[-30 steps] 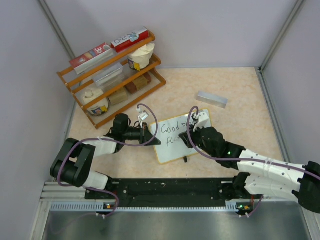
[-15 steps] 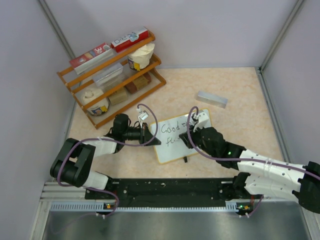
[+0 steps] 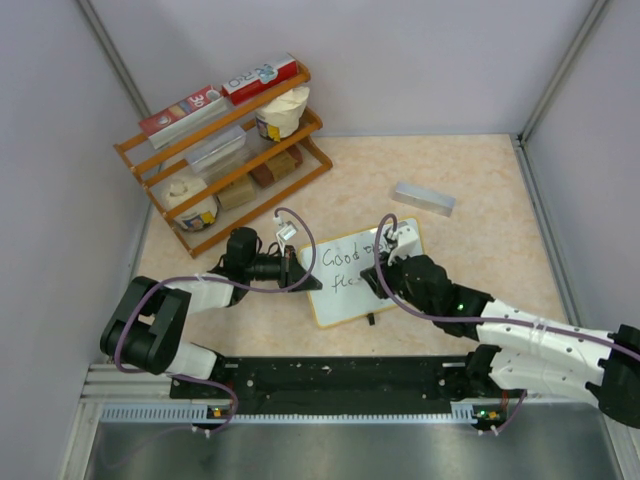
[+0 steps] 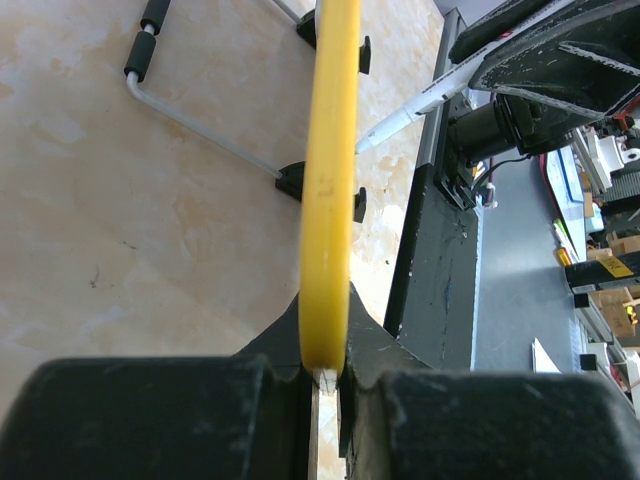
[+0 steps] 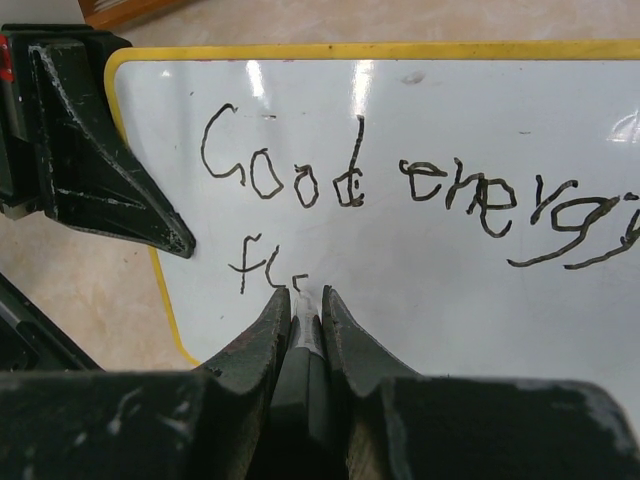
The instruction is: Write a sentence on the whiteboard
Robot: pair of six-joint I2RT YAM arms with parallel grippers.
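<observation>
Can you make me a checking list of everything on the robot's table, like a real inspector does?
Surface: beige marbled table, no damage seen.
Job's things: whiteboard close to the arms. The sentence reads "Good energy", with a second line only just begun.
Clutter: wooden rack of boxes and tubs at the far left; grey block beyond the board.
Hands: left hand shut on the whiteboard's edge; right hand shut on a marker, its tip at the second line.
Cables: purple cables loop along both arms; no snag seen.
Surroundings: plain grey walls; black rail at the near edge.
</observation>
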